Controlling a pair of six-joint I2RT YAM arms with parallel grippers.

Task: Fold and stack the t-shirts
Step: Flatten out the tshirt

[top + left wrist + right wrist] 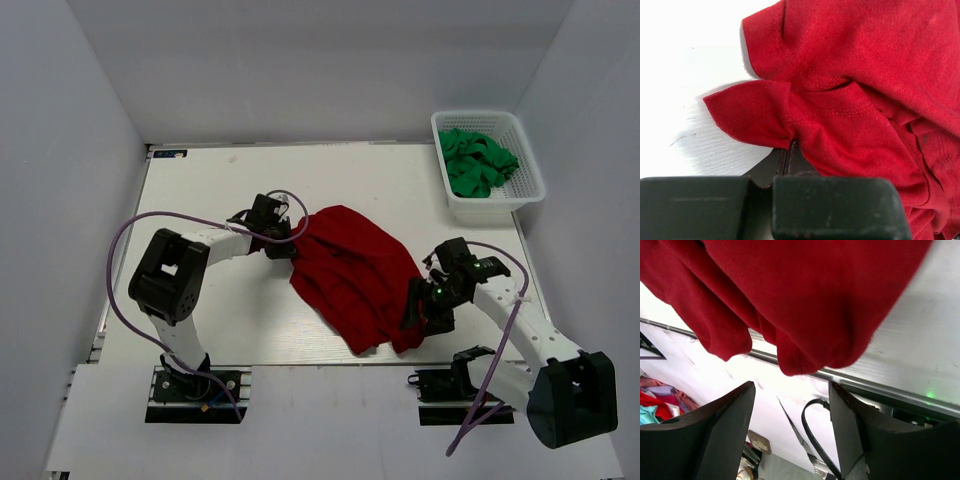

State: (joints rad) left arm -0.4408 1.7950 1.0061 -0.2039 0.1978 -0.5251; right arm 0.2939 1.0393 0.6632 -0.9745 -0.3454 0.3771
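Up close, left tool (pixel 789 151) pinches t-shirt (pixel 865 75).

red t-shirt (pixel 350 275), mid-table: solid deep red, no print, seams stitched in same red. green t-shirts (pixel 478 160) at 1 o'clock: solid bright green. basket (pixel 528 182) around them: white lattice. table (pixel 200 200): plain white. left arm (pixel 220 243), right arm (pixel 520 320): white links, black joints. left gripper (pixel 290 245), right gripper (pixel 415 315): black. cable (pixel 118 255) at 9 o'clock: purple. walls (pixel 300 70): pale grey.
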